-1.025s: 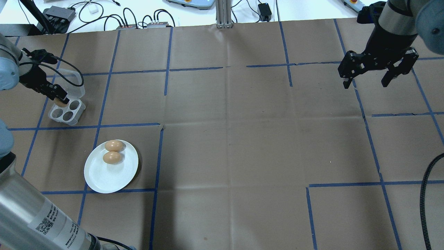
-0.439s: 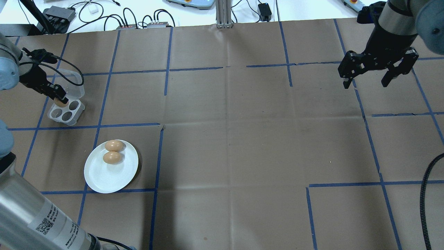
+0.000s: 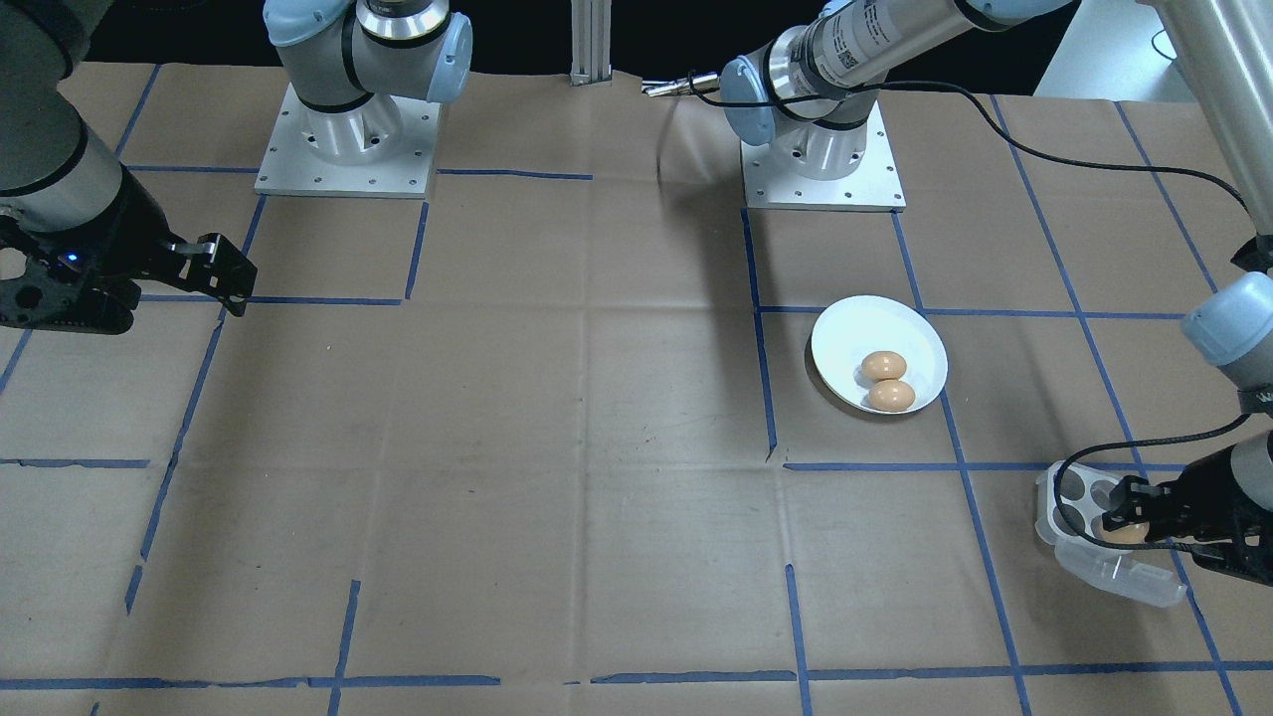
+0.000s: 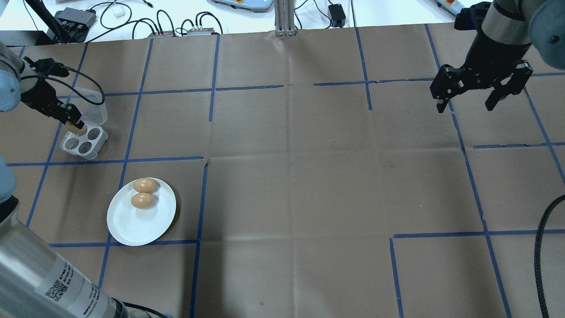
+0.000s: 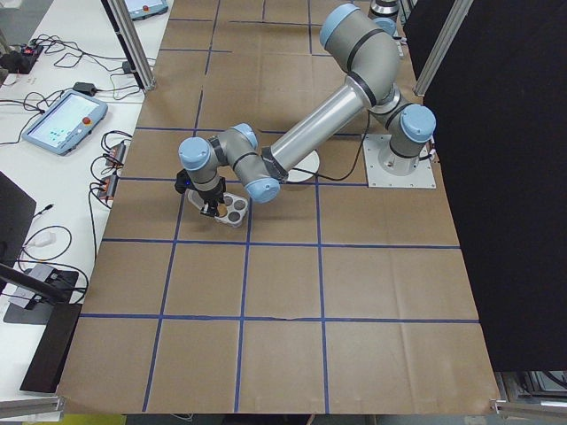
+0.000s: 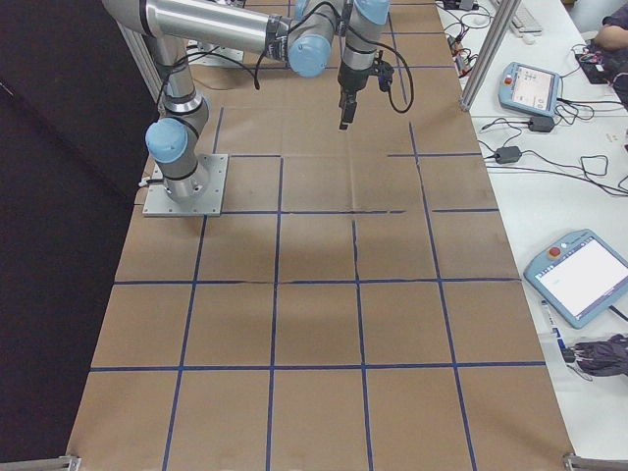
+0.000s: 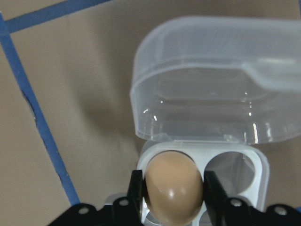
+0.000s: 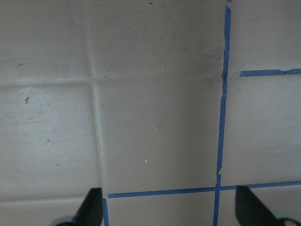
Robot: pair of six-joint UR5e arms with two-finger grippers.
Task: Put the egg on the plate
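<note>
My left gripper (image 4: 73,124) is shut on a tan egg (image 7: 173,186), held just above the back-left cup of the small clear egg carton (image 4: 90,142) at the table's left edge. Its two black fingers (image 7: 136,188) press the egg's sides. The other three cups look empty. The round white plate (image 4: 137,225) lies nearer the robot, below and right of the carton, and carries two more tan eggs (image 4: 145,185) side by side. My right gripper (image 4: 465,107) hangs open above the far right of the table with nothing in it.
The carton's clear lid (image 4: 93,108) is folded open behind the cups. Brown paper with blue tape lines (image 4: 212,88) covers the table. Cables and boxes (image 4: 176,26) lie past the far edge. A black hose (image 4: 540,247) hangs at the right.
My left gripper has shifted slightly left and up with the egg in it. The plate, its two eggs and the right arm have not moved.
</note>
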